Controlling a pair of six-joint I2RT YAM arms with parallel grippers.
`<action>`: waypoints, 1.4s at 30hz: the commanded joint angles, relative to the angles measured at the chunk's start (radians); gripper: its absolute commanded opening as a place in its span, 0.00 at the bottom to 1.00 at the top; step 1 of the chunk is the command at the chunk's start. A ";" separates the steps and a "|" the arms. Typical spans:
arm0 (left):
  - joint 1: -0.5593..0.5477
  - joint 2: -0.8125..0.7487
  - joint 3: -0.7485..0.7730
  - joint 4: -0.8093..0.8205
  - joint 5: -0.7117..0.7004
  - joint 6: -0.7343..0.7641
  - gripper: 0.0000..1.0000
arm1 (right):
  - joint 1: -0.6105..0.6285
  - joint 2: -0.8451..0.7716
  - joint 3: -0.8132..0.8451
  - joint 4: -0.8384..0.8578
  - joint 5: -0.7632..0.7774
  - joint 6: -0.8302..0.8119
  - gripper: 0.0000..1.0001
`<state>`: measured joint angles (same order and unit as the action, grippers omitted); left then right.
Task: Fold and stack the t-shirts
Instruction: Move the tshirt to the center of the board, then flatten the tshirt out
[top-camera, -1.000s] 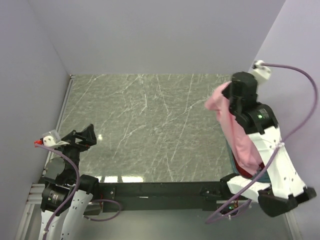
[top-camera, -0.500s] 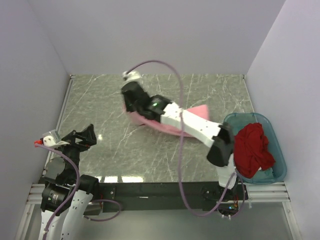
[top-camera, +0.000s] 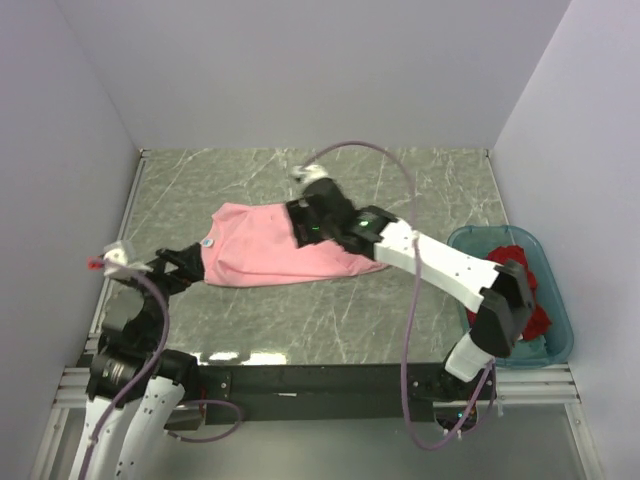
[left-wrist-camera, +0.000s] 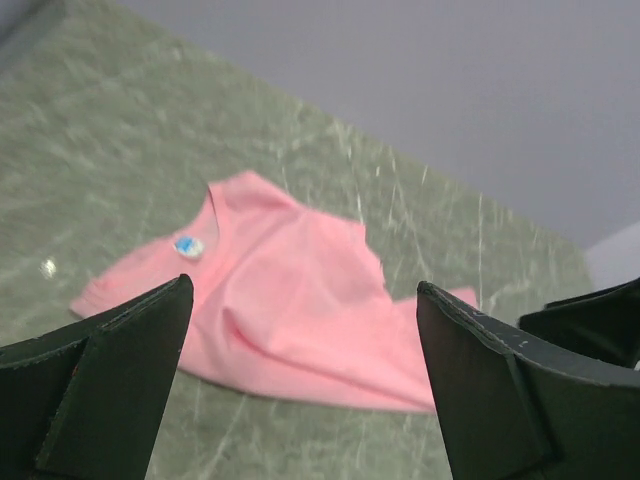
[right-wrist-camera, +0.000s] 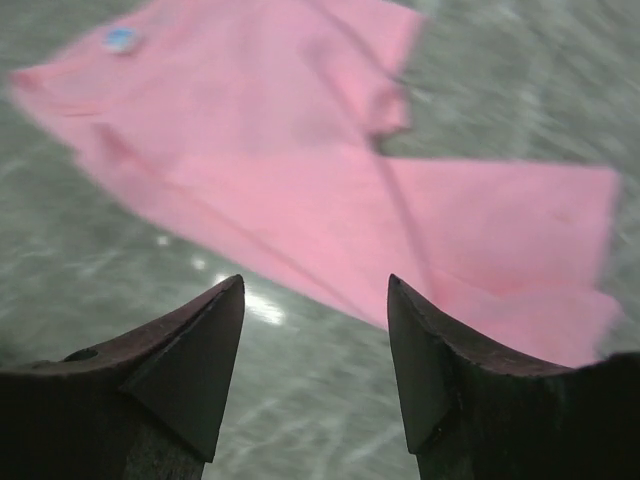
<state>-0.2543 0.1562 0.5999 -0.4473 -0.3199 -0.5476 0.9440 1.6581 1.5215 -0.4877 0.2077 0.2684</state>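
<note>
1. You are looking at the right gripper (top-camera: 303, 222) reaching out over the middle of the table (top-camera: 400, 180). Its jaws are standing moderately apart, and in the right wrist view nothing is sitting between the fingers (right-wrist-camera: 200, 350).
2. The right gripper is hanging above the right-hand part of the pink t-shirt (top-camera: 260, 255). You cannot tell from these views whether a fingertip is brushing the cloth.
3. The pink t-shirt is lying spread out, loosely flat and with some wrinkles, on the table centre. Its collar and small blue label (top-camera: 208, 241) are pointing towards the left arm.
4. The left gripper (top-camera: 180, 262) is sitting at the near left of the table with its jaws spread wide. It is gripping nothing and staying clear of the shirt's edge.
5. The red t-shirt (top-camera: 512, 258) is lying bunched in the teal tub (top-camera: 556, 338) at the right edge, partly hidden behind the right arm.
</note>
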 joint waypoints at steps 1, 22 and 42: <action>-0.002 0.165 0.032 0.044 0.132 -0.073 0.99 | -0.175 -0.125 -0.197 0.069 -0.025 0.008 0.66; -0.002 1.423 0.682 0.090 0.242 0.060 1.00 | -0.537 -0.089 -0.478 0.212 -0.281 -0.018 0.64; -0.207 2.002 1.285 -0.156 0.059 0.314 0.87 | -0.550 -0.027 -0.520 0.270 -0.364 0.017 0.60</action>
<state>-0.4324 2.1273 1.8290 -0.5732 -0.2279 -0.2684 0.3992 1.6264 1.0058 -0.2596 -0.1375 0.2733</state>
